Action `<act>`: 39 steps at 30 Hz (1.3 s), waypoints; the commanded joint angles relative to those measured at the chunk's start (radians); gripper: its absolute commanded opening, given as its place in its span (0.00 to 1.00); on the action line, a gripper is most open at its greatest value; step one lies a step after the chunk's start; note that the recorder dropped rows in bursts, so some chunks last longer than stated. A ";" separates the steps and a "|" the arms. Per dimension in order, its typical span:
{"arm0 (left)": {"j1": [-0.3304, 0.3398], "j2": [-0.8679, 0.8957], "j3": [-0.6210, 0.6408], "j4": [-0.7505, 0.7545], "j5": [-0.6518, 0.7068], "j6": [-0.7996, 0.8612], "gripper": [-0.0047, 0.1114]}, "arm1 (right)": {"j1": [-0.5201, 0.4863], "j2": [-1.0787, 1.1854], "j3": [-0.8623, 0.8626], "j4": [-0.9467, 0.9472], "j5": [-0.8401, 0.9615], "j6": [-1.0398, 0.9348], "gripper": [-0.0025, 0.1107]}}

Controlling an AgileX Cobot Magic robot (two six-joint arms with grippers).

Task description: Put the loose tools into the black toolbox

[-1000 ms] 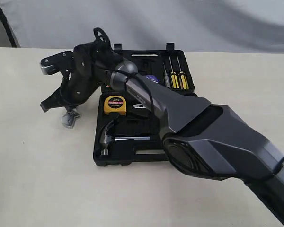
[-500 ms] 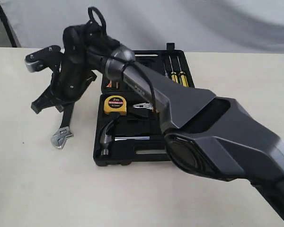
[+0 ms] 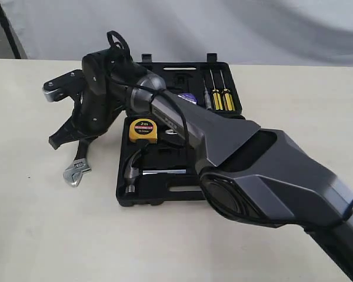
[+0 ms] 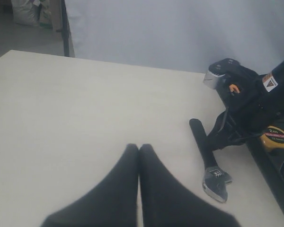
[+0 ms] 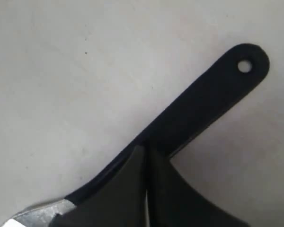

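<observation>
Change vs. half a second earlier: the right gripper (image 5: 145,150) has shifted back toward the box. The head of the silver adjustable wrench with black handle (image 3: 77,169) sits on the same spot. A second earlier that head was closer to the box, tucked under the gripper. Box contents unchanged.

Right jaws: clenched, tips pressed together, nothing seen between them. In the right wrist view the tips sit over the middle of the wrench handle, which runs slantwise behind them. Contact or a small gap: cannot tell. The handle end with the hole pokes out free on one side, the silver head on the other.

Wrench position: on the pale tabletop (image 3: 59,235), outside and just left of the open black moulded plastic toolbox (image 3: 147,200). Head toward the camera, handle running up under the gripper.

Left gripper (image 4: 139,147): jaws closed on nothing, over the tabletop, apart from the wrench.

Surroundings:
- steel claw hammer (image 3: 132,169) seated in a recess of the near half
- yellow tape measure (image 3: 143,130) in the recess behind it
- yellow-handled screwdrivers (image 3: 222,98) in the far half

The right arm (image 3: 241,158) crosses over the box and hides its middle in the exterior view. A strip of tabletop separates wrench and box edge.
</observation>
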 commanded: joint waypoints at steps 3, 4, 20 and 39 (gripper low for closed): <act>0.003 -0.008 0.009 -0.014 -0.017 -0.010 0.05 | 0.008 0.003 0.008 0.029 0.088 0.108 0.02; 0.003 -0.008 0.009 -0.014 -0.017 -0.010 0.05 | 0.011 -0.003 0.008 0.040 0.088 0.109 0.02; 0.003 -0.008 0.009 -0.014 -0.017 -0.010 0.05 | 0.031 -0.028 0.006 -0.019 0.022 0.009 0.02; 0.003 -0.008 0.009 -0.014 -0.017 -0.010 0.05 | 0.032 0.005 0.006 0.124 0.088 0.093 0.02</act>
